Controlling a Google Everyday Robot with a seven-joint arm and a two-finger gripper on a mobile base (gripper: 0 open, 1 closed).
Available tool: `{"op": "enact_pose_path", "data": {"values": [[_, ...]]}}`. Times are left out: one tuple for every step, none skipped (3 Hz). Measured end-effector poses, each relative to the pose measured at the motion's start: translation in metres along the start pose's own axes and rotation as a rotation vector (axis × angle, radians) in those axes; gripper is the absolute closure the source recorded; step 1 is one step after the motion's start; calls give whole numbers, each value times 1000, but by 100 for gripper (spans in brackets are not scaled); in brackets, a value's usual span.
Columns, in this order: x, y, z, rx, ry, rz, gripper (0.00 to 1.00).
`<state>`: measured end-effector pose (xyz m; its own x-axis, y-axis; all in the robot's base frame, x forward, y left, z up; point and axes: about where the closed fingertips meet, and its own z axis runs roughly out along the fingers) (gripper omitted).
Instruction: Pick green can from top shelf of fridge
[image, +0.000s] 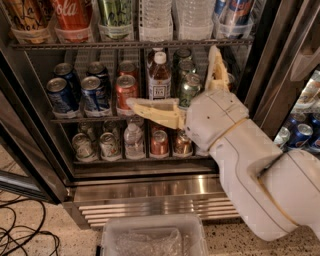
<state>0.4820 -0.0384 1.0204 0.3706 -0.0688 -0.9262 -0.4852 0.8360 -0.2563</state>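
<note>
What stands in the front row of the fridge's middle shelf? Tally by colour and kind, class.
Blue cans: 2
Red can: 1
Bottle: 1
Dark green can: 1
Orange can: 1
Total: 6
The gripper, jaws open, hangs before this row's right end.

The pale two-finger gripper (172, 76) hangs at frame centre in front of the middle rack. Its fingers are spread wide, one reaching left and the other pointing up just under the dark wire top shelf (130, 44). Upper centre, the pale lime-green can (115, 12) stands hemmed in, with a red cola can (73, 14) close on its left and a clear plastic water bottle (157, 15) close on its right. Only its front face lies open. The dark door frame (270, 65) narrows the right side.
</note>
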Motion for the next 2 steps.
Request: {"op": "enact_pose_path", "data": {"values": [[-41, 38, 30, -8, -44, -40, 0], [-58, 77, 71, 8, 15, -103, 0]]}}
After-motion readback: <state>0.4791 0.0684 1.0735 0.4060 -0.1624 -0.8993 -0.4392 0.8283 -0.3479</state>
